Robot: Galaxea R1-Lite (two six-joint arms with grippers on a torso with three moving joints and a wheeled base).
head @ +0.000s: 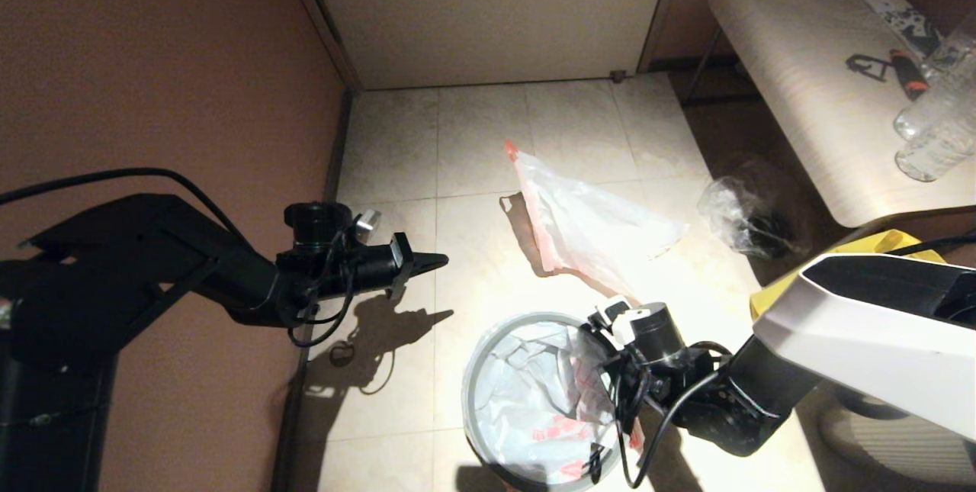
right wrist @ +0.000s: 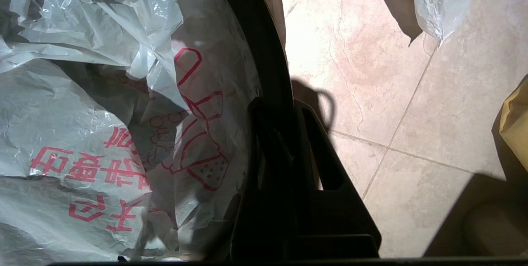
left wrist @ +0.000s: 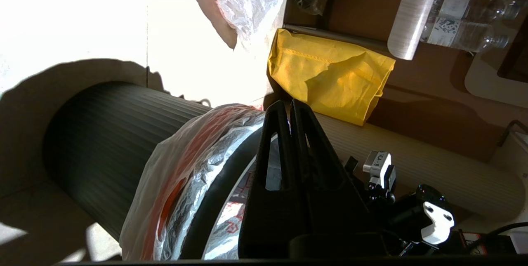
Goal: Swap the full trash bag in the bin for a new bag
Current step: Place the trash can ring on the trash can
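The bin (head: 469, 385) stands on the floor in front of me, black-walled (left wrist: 103, 134) with a grey hoop as rim. The full trash bag (head: 526, 408), with milky white, red-lettered bags in it, lines its inside and folds over the rim (left wrist: 181, 163). My right gripper (head: 606, 400) reaches down at the bin's right rim (right wrist: 264, 51), its fingers (right wrist: 307, 134) on either side of the rim, shut on the bag's edge there. The new, empty bag (head: 587, 225), see-through with orange-pink handle strips, lies on the tiles beyond the bin. My left gripper (head: 438, 258) hovers shut and empty left of the bin (left wrist: 288, 103).
A clear bag with dark contents (head: 743, 217) sits by the bench (head: 808, 95), which carries plastic bottles (head: 938, 126). A yellow tote bag (left wrist: 330, 76) lies to the bin's right. A brown wall (head: 152, 57) runs along the left, a door (head: 488, 4) stands ahead.
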